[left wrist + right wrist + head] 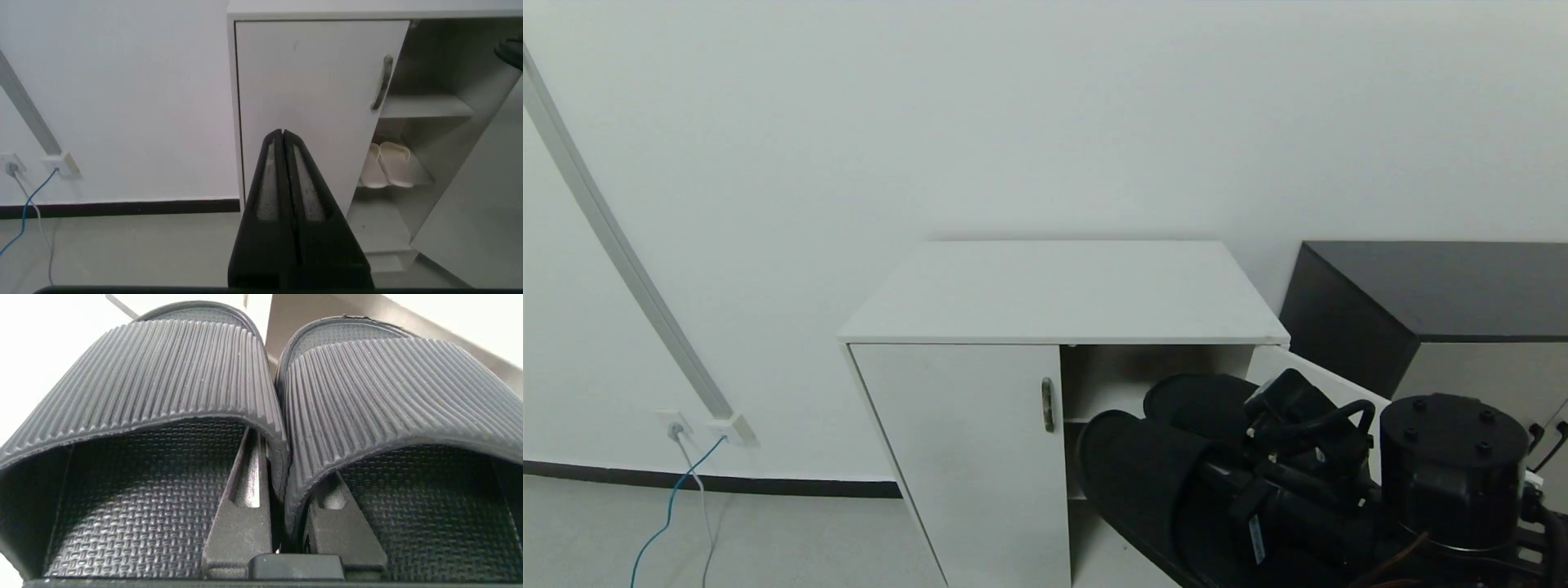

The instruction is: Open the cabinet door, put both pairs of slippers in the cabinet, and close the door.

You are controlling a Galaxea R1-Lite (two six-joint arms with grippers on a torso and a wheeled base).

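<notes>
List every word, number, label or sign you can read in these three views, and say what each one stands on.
No text can be read in any view.
Small pale label on the right arm: too small and blurred to read.
White cabinet, black slippers, white slippers, wall socket: no print visible.

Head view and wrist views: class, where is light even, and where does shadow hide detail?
Head view: even light on the cabinet top, shadow inside; the black slippers show little detail. Left wrist view: white slippers plainly lit inside. Right wrist view: ribbed straps catch light, footbeds dimmer.
</notes>
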